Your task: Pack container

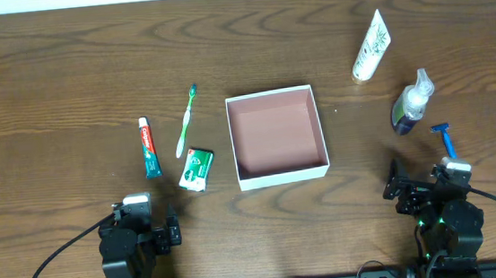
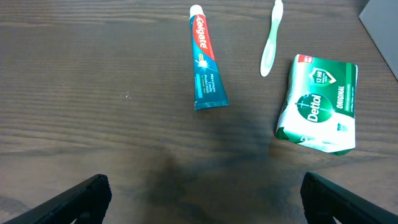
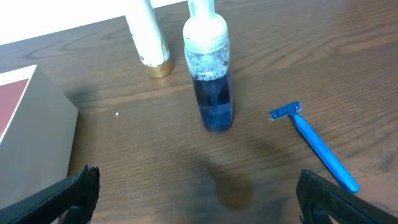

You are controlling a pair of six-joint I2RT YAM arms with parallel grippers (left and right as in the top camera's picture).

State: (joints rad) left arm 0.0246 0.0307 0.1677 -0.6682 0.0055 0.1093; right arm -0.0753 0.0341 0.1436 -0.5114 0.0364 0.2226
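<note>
The container (image 1: pixel 275 137), a square shallow white box with a pinkish-brown inside, sits empty at mid-table. Its wall shows at the left of the right wrist view (image 3: pixel 37 130). My left gripper (image 1: pixel 147 218) hangs open near the front edge, with nothing between its fingers (image 2: pixel 202 186). Just beyond it lie a toothpaste tube (image 2: pixel 206 59), a toothbrush (image 2: pixel 271 37) and a green soap box (image 2: pixel 319 102). My right gripper (image 1: pixel 424 179) is open and empty too (image 3: pixel 196 180), short of a blue pump bottle (image 3: pixel 210 74), a blue razor (image 3: pixel 317 146) and a white tube (image 3: pixel 146 34).
Left of the container lie the toothpaste (image 1: pixel 149 148), toothbrush (image 1: pixel 185 120) and soap box (image 1: pixel 197 170). To its right are the white tube (image 1: pixel 371 45), pump bottle (image 1: pixel 410 104) and razor (image 1: pixel 446 140). Both arm bases stand at the front edge.
</note>
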